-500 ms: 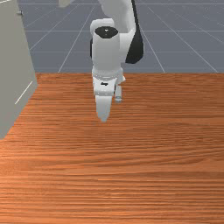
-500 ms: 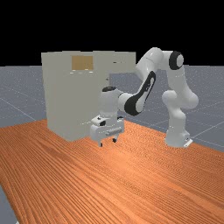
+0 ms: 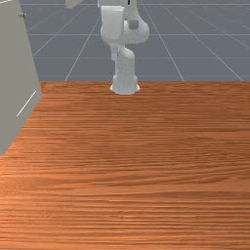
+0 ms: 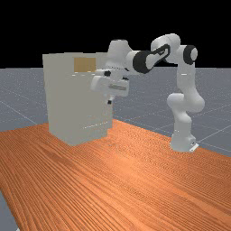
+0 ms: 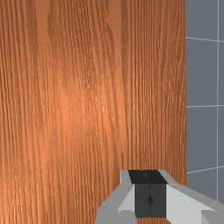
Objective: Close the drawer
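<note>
Gripper point(image 5: 150, 197), closed and empty, hung near the cabinet point(image 4: 67, 101); I judged I was lining up, the drawer point(image 3: 73, 3) jutting from it next needing an inward push.

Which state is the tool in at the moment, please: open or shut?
Shut: in the wrist view, the two dark fingertips of the tool meet along a thin seam, with nothing between them.

cabinet point(image 4: 67, 103): grey-beige (one tan patch point(image 4: 85, 64)) | table point(image 4: 122, 180): orange-brown, streaky grain | arm point(image 4: 186, 76): white, black bands
</note>
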Robot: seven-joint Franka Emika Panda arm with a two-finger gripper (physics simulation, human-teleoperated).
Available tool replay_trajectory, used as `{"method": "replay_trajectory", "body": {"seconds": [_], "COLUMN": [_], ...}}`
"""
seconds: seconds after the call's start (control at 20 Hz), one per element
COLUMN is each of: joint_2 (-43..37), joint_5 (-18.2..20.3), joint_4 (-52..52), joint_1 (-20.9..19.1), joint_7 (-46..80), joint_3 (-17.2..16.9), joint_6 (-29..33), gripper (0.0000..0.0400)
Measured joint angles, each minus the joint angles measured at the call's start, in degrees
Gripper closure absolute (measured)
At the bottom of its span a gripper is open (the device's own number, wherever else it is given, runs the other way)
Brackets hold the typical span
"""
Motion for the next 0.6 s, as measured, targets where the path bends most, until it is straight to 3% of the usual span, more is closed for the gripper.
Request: {"method": "replay_trajectory", "body": {"seconds": [0.05, 0.1, 0.15, 0.2, 0.25, 0.4, 0.5, 0.55, 0.6], "joint_2": [1.2, 2.2, -2.8, -8.4, -6.3, -6.3, 0.5, 8.8, 19.4], "joint_5": [0.1, 2.7, 6.9, 6.4, 0.6, 1.2, 5.3, 7.6, 9.2], "joint_4": [6.1, 9.6, 2.8, -3.6, 0.2, -12.9, -3.5, 8.8, 25.6], "joint_1": [0.0, -0.4, -0.4, -0.1, -0.2, -0.3, -3.9, -9.2, -16.3], "joint_7": [-0.3, -1.8, -4.2, -4.1, -1.0, -5.7, -42.7, -58.9, -65.4], "joint_3": [0.0, 0.0, -0.7, -1.1, -0.1, -0.9, -5.5, -6.6, -6.5], "joint_6": [-7.7, -14.3, -13.8, -12.9, -17.8, -0.8, -4.7, -9.9, -16.6], "gripper": [0.0398, 0.0399, 0.0399, 0.04, 0.04, 0.04, 0.04, 0.04, 0.04]}}
